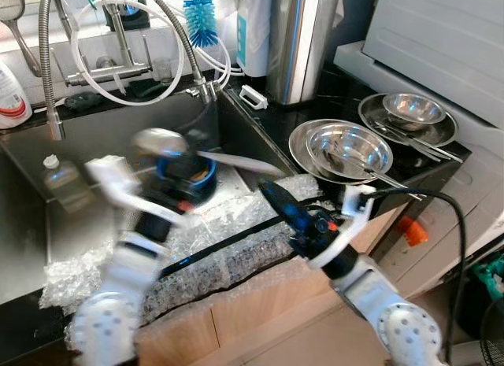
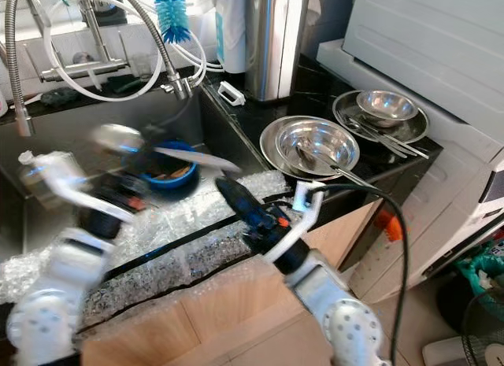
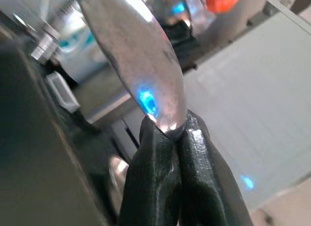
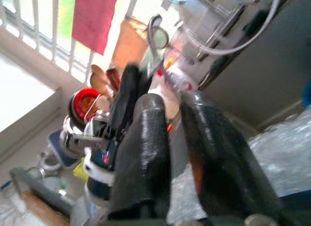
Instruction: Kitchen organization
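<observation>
From the left eye view, the left gripper (image 1: pixel 189 157) is up over the sink (image 1: pixel 31 157) and smeared with motion, carrying a long steel spoon (image 1: pixel 236 162) that sticks out towards the counter. Below it sits a blue bowl (image 1: pixel 206 185), and bubble wrap (image 1: pixel 236 232) covers the sink's front edge. The right gripper (image 1: pixel 277 202) hangs over that wrap, near the stacked steel plates (image 1: pixel 303 146).

In the right eye view the spoon is just as blurred, its tip close above the right gripper. To me that is the first risk: a fast swing could knock the spoon against that arm or the steel bowl (image 2: pixel 315 142) on the plates.

The left wrist view shows the black fingers (image 3: pixel 155 172) pinched together on the neck of the spoon. So small a hold on polished metal looks liable to slip or pivot, dropping the spoon into the sink.

In the right wrist view the right gripper's fingers (image 4: pixel 146 153) stand a little apart with nothing between them, so it cannot steady anything.
</observation>
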Available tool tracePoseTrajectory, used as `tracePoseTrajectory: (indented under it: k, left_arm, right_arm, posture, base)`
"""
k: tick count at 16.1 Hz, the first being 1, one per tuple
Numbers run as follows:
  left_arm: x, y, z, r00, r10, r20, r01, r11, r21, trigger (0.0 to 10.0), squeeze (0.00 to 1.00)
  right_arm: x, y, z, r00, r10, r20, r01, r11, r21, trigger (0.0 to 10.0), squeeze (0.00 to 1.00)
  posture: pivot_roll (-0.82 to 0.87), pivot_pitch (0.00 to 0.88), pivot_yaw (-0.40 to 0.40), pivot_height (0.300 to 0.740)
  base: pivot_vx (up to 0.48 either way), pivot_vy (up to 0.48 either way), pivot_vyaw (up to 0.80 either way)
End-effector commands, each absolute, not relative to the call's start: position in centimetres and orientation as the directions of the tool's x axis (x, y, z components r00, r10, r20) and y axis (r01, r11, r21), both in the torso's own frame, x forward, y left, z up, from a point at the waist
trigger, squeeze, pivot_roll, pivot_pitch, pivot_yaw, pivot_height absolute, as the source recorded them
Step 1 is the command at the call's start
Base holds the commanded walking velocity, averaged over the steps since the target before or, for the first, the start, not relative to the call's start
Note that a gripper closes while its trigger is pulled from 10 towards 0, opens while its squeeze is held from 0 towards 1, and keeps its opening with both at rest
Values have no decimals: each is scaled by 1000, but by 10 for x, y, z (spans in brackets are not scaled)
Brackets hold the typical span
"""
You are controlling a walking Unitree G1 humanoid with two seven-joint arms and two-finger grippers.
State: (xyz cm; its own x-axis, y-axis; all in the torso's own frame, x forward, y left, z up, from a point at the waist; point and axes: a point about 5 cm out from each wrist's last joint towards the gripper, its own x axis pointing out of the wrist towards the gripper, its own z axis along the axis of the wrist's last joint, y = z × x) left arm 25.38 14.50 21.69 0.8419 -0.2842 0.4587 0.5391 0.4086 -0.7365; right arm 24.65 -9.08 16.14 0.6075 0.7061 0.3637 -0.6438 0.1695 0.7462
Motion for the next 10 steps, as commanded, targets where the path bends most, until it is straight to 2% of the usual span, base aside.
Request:
tracePoseTrajectory:
  k: [1, 2, 3, 8, 10]
  left_arm:
    - [253, 145, 217, 843, -282, 459, 538, 405, -739, 0, 0]
    - [254, 147, 215, 852, -274, 446, 523, 416, -744, 1059, 0]
    - [255, 148, 213, 861, -261, 437, 509, 422, -750, 10000, 0]
    - [264, 175, 211, 905, -130, 406, 410, 522, -748, 10000, 0]
    - [268, 199, 210, 925, 19, 381, 305, 562, -769, 10000, 0]
  right_arm:
    - [246, -89, 163, 600, 713, 364, -655, 176, 735, 10000, 1000]
    - [247, -89, 163, 609, 710, 355, -652, 193, 733, 10000, 965]
    - [248, -89, 162, 615, 707, 349, -649, 203, 733, 10000, 0]
    - [250, -93, 161, 635, 698, 331, -653, 257, 712, 10000, 0]
    - [250, -96, 160, 639, 695, 328, -657, 272, 703, 10000, 0]
  posture:
    - [-10, 17, -28, 740]
    - [-11, 16, -27, 740]
    - [-12, 15, -27, 740]
    - [-16, 10, -23, 740]
    - [-13, 10, -21, 740]
  base:
    - [0, 0, 0]
    - [0, 0, 0]
    - [0, 0, 0]
    - [0, 0, 0]
    - [0, 0, 0]
